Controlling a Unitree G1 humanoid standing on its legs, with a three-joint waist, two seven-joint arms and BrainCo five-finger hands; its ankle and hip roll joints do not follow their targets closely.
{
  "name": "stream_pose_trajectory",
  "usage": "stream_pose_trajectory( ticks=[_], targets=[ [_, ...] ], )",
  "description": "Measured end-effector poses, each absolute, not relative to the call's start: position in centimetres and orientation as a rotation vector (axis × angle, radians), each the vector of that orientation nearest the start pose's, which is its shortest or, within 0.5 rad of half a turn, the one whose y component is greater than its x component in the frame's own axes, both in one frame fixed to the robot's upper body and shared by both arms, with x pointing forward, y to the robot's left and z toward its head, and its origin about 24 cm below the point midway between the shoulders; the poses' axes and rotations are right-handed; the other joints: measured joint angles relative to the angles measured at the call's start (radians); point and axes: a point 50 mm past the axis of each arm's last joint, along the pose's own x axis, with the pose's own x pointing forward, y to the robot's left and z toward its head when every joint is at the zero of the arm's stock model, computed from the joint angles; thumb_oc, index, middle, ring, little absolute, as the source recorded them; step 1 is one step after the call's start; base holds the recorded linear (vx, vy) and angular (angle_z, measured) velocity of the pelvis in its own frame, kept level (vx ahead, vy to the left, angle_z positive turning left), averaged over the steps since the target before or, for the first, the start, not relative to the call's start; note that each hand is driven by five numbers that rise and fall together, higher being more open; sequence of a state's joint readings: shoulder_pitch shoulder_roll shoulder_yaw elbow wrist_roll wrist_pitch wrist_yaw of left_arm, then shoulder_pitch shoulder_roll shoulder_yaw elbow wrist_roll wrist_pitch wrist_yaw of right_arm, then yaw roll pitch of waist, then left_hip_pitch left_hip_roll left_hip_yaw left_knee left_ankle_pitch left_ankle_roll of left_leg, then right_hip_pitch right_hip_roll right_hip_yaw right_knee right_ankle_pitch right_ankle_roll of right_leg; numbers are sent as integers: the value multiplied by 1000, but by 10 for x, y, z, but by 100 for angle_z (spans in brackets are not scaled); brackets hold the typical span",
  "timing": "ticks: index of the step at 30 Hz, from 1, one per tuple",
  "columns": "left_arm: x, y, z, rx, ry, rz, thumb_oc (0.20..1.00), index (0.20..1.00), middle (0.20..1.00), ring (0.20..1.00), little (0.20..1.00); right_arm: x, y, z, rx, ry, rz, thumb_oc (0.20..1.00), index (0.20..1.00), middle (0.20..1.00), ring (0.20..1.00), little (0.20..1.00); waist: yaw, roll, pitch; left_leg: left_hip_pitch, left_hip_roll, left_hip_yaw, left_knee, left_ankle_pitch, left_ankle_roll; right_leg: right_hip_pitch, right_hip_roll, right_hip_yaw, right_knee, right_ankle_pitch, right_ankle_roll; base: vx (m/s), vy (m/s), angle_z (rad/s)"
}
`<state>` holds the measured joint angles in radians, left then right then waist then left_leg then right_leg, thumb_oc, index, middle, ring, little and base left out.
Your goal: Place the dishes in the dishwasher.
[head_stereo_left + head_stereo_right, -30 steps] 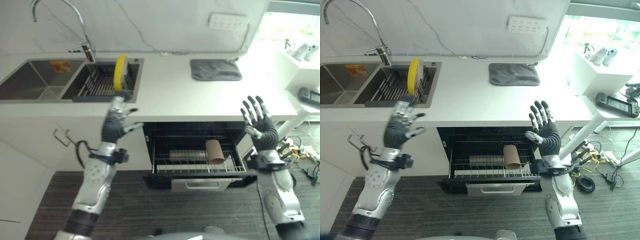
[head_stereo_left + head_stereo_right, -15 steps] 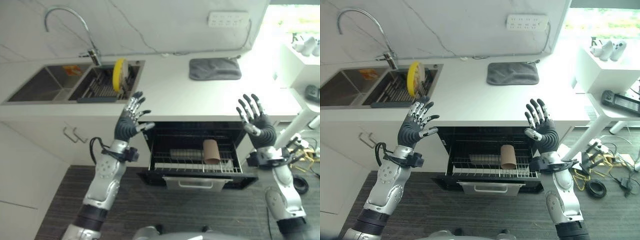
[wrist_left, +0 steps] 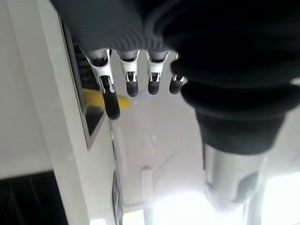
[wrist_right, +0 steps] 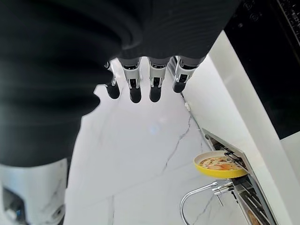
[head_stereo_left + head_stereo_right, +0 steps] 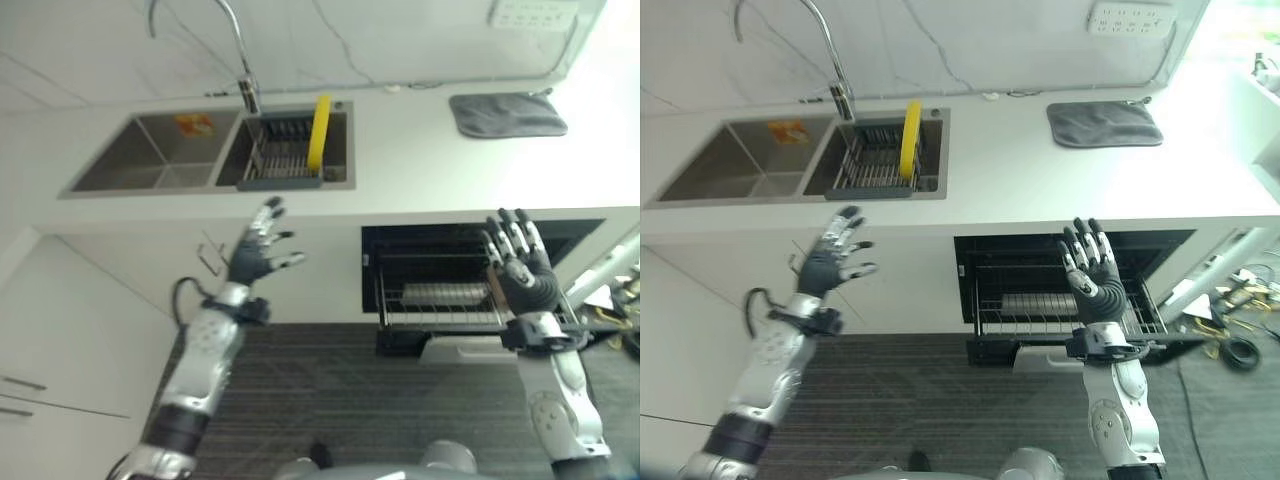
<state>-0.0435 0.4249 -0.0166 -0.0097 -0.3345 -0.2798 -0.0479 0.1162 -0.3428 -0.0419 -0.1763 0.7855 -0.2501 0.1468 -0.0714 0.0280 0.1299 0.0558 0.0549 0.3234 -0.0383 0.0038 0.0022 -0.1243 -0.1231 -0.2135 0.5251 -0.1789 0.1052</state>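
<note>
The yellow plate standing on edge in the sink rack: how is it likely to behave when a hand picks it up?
The yellow plate looks rigid, probably ceramic or hard plastic, so breakable if dropped. Standing upright between the wires of the sink rack, it may tip or roll once lifted clear. Its smooth surface could be slippery. Both the left hand and right hand are open, away from it.

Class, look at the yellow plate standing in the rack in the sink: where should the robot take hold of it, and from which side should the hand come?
Probably by the top of its rim, from above. The yellow plate stands on edge in the dish rack, its lower rim down between the wires, so only the upper edge is free for a pinch. The left hand, open and empty, is nearer than the right hand.
</note>
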Motion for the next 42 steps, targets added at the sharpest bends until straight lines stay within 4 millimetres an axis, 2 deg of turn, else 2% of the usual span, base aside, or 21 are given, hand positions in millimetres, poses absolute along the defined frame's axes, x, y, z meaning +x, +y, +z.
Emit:
stream_pose_trajectory(
  ticks=[1, 3, 6, 7, 9, 10, 12, 13, 15, 18, 20, 22, 23, 25, 28, 30, 32, 35, 38, 40, 42],
  targets=[
    [256, 220, 102, 100, -333, -74, 1000, 1000, 1000, 1000, 1000, 226, -221, 97, 409, -356, 92, 1000, 1000, 1000, 1000, 1000, 9, -21, -2, 10, -19, 18, -2, -3, 3, 3, 65, -55, 11, -27, -13, -23, 100, -14],
    [254, 219, 106, 110, -350, -82, 1000, 1000, 1000, 1000, 1000, 230, -218, 102, 407, -381, 123, 1000, 1000, 1000, 1000, 1000, 30, -49, -5, 17, -63, 40, -14, -9, 13, 8, 109, -110, -33, -55, -50, -3, -4, -27],
    [254, 199, 104, 87, -350, -163, 1000, 1000, 1000, 1000, 1000, 237, -212, 107, 410, -407, 159, 1000, 1000, 1000, 1000, 1000, 26, -51, -10, -18, -125, 3, 0, -13, 18, 79, 123, -27, -264, -65, -153, 29, -37, 16],
    [254, 196, 103, 84, -346, -176, 1000, 1000, 1000, 1000, 1000, 239, -209, 105, 413, -399, 168, 1000, 1000, 1000, 1000, 1000, 31, -43, -9, -24, -125, -26, 19, -13, 18, 91, 124, -28, -289, -49, -155, 38, -38, 6],
    [253, 197, 102, 87, -340, -176, 1000, 1000, 1000, 1000, 1000, 240, -210, 109, 405, -417, 174, 1000, 1000, 1000, 1000, 1000, 57, -47, -10, -97, -138, -97, 185, -13, 10, 104, 96, -10, -306, -47, -179, 35, -12, -5],
    [252, 198, 102, 86, -340, -175, 1000, 1000, 1000, 1000, 1000, 240, -215, 113, 372, -426, 171, 1000, 1000, 1000, 1000, 1000, 61, -45, -9, -199, -143, -99, 365, 12, -27, 105, 63, -5, -316, -26, -192, 118, 114, -6],
    [253, 197, 102, 85, -345, -182, 1000, 1000, 1000, 1000, 1000, 240, -218, 112, 373, -432, 154, 1000, 1000, 1000, 1000, 1000, 44, -42, -5, -353, -80, -130, 656, -2, -50, 127, 66, -4, -341, 7, -165, 194, 232, -20],
    [253, 195, 103, 75, -352, -190, 1000, 1000, 1000, 1000, 1000, 241, -214, 105, 401, -413, 137, 1000, 1000, 1000, 1000, 1000, 43, -39, -6, -331, 13, -193, 583, -25, -55, 152, 96, 17, -353, 9, -159, 283, 369, -50],
    [257, 193, 101, 73, -341, -196, 1000, 1000, 1000, 1000, 1000, 240, -220, 109, 331, -416, 128, 1000, 1000, 1000, 1000, 1000, 1, -25, -8, -245, 115, -332, 249, -3, -88, 157, 107, 60, -349, 5, -146, 424, 569, -59],
    [260, 196, 91, 74, -296, -180, 1000, 1000, 1000, 1000, 1000, 236, -232, 110, 266, -394, 117, 1000, 1000, 1000, 1000, 1000, -7, -10, -8, -181, 172, -359, 18, 7, -100, 172, 86, 98, -340, -13, -108, 340, 461, -40],
    [259, 197, 89, 74, -288, -178, 1000, 1000, 1000, 1000, 1000, 233, -238, 109, 272, -392, 87, 1000, 1000, 1000, 1000, 1000, -19, -9, -8, -176, 150, -289, 31, 13, -92, 215, 42, 98, -348, -32, -74, 281, 351, -1],
    [258, 197, 89, 74, -289, -176, 1000, 1000, 1000, 1000, 1000, 233, -237, 112, 255, -393, 107, 1000, 1000, 1000, 1000, 1000, -12, 37, -15, -148, 99, -312, 51, 49, -84, 240, 7, 124, -344, -67, -15, 335, 433, -34],
    [257, 199, 86, 75, -274, -168, 1000, 1000, 1000, 1000, 1000, 234, -229, 107, 284, -377, 124, 1000, 1000, 1000, 1000, 1000, 17, 23, -18, -131, 45, -309, 67, 66, -89, 246, -46, 155, -334, -75, 0, 245, 332, -73],
    [258, 197, 85, 86, -264, -194, 1000, 1000, 1000, 1000, 1000, 235, -219, 102, 338, -369, 147, 1000, 1000, 1000, 1000, 1000, 29, -13, -17, -106, -48, -282, 67, 55, -40, 259, -143, 159, -317, -54, 15, 195, 246, -30],
    [259, 197, 88, 128, -251, -226, 1000, 1000, 1000, 1000, 1000, 237, -209, 99, 401, -374, 146, 1000, 1000, 1000, 1000, 1000, 44, -26, -13, -99, -79, -272, 64, 41, 4, 196, -182, 137, -210, 15, 17, 148, 163, 4],
    [257, 208, 87, 174, -224, -208, 1000, 1000, 1000, 1000, 1000, 238, -199, 99, 423, -365, 180, 1000, 1000, 1000, 1000, 1000, 64, -24, -5, -60, -70, -245, 49, 18, 39, 104, -168, 118, -56, 27, 35, 120, 60, -36],
    [254, 219, 82, 181, -185, -166, 1000, 1000, 1000, 1000, 1000, 237, -192, 100, 441, -369, 204, 1000, 1000, 1000, 1000, 1000, 81, -17, 7, 25, -58, -175, -5, 14, 42, 24, -159, 2, 58, 27, 37, 40, -74, -79],
    [244, 227, 84, 198, -183, -141, 1000, 1000, 1000, 1000, 1000, 239, -185, 99, 447, -355, 231, 1000, 1000, 1000, 1000, 1000, 87, -30, 4, 52, -49, -93, -44, 7, 39, -12, -120, -133, -88, 40, 17, -12, -167, -76],
    [246, 219, 80, 193, -170, -177, 1000, 1000, 1000, 1000, 1000, 240, -188, 97, 442, -340, 213, 1000, 1000, 1000, 1000, 1000, 74, -47, -3, 33, -43, -90, -20, -4, 21, 53, -59, -39, -255, 52, 8, 44, -248, -30],
    [247, 216, 79, 189, -170, -187, 1000, 1000, 1000, 1000, 1000, 240, -188, 94, 441, -330, 210, 1000, 1000, 1000, 1000, 1000, 71, -48, -4, 35, -43, -91, -15, -7, 18, 86, -52, -38, -307, 58, -5, 60, -239, -5],
    [247, 203, 75, 133, -174, -178, 1000, 1000, 1000, 1000, 1000, 242, -192, 90, 424, -294, 193, 1000, 1000, 1000, 1000, 1000, 78, -20, -3, 35, 22, -103, 46, -10, 8, 152, 30, -14, -428, 103, -43, 34, -308, -41]
  ],
)
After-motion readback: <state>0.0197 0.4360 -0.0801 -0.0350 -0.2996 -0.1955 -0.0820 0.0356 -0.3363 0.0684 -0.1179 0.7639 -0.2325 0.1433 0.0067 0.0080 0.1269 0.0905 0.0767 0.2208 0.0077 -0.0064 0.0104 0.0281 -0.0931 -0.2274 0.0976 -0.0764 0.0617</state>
